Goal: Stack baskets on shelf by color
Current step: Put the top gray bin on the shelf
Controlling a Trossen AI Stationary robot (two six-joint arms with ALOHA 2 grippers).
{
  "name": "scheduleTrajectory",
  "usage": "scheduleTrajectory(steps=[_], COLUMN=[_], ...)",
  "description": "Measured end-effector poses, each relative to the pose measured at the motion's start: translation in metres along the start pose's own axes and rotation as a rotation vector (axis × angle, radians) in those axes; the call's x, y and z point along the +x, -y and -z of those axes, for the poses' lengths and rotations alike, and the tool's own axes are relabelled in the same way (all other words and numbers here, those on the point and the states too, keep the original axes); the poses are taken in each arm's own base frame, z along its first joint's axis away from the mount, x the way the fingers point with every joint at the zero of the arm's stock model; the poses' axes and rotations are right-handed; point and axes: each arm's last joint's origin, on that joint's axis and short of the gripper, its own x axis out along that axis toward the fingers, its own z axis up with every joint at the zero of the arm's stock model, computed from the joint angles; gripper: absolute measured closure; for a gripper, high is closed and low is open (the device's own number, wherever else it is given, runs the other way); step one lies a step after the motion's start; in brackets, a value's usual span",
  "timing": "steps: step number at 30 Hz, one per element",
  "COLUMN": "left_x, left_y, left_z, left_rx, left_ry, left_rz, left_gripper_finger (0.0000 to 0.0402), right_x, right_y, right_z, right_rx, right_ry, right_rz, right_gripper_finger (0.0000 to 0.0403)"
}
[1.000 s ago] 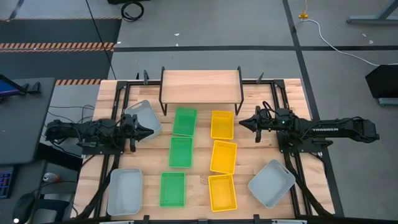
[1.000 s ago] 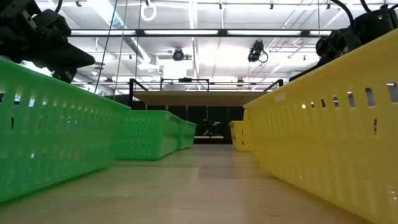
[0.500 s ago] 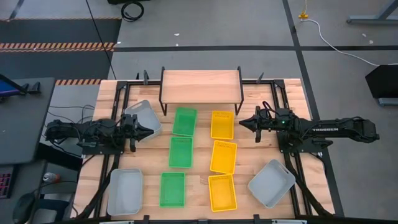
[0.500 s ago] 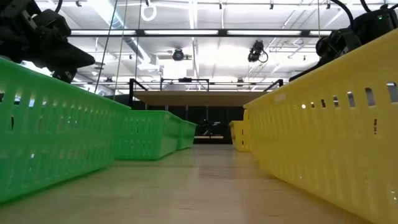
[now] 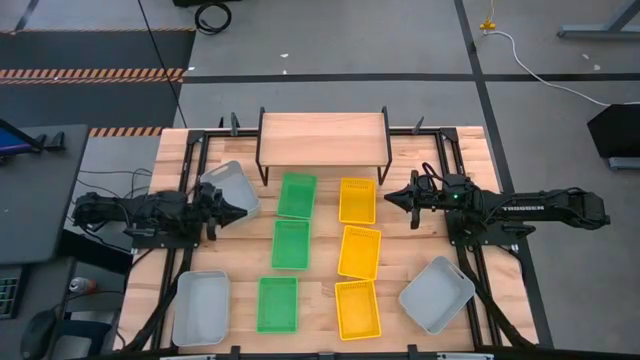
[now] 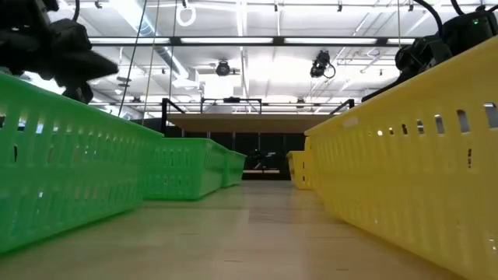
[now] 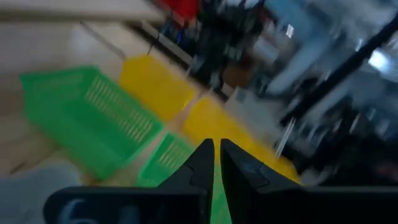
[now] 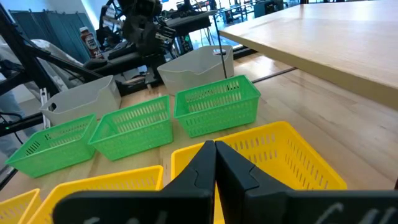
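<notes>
Left end effector (image 5: pixel 240 210), fingers together, hovers at nine o'clock beside a grey basket (image 5: pixel 232 185); the right end effector (image 5: pixel 390 200), also pinched together, sits at three o'clock by the far yellow basket (image 5: pixel 357 200). Green baskets (image 5: pixel 291 243) and yellow ones line the table (image 5: pixel 410 255) centre. Farther, at twelve, the shelf (image 5: pixel 322 139) stands bare.

We note three green baskets (image 5: pixel 290 243), slotted walls; three yellow baskets (image 5: pixel 359 251); three pale grey baskets (image 5: pixel 436 294). Shelf (image 5: pixel 322 138): light wood top, black legs. Tabletop (image 5: pixel 320 290): pale slatted wood. Both arms dark.
</notes>
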Motion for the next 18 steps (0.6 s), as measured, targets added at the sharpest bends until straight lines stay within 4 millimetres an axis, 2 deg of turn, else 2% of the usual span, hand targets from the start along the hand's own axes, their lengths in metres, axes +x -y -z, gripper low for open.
scheduleTrajectory(steps=[2,5,7,12,15,18], left_x=[0.0,-0.004,-0.008,-0.006,0.007,0.024], left_y=[0.005,0.018,0.028,0.053,0.075,0.096], left_z=[-0.007,-0.021,-0.034,-0.066,-0.09,-0.112], left_rx=[-0.023,0.055,0.103,0.186,0.267,0.331], left_ry=[0.071,0.179,0.22,0.165,0.103,0.006], left_rz=[0.051,0.188,0.211,0.09,0.019,-0.105], left_gripper_finger=[0.037,0.0372,0.0371,0.0366,0.0368,0.0372], right_x=[0.0,0.0,0.0,0.0,-0.001,-0.001], right_y=[0.0,0.0,0.0,-0.001,0.001,0.004], right_z=[0.0,-0.001,-0.004,-0.007,-0.008,-0.018], right_rx=[0.0,-0.001,-0.004,-0.01,-0.099,-0.015], right_ry=[0.0,0.012,0.037,0.07,0.085,0.168], right_rz=[0.0,0.002,0.001,-0.008,0.03,0.109], right_gripper_finger=[0.0391,0.0391,0.0391,0.0391,0.0391,0.0391])
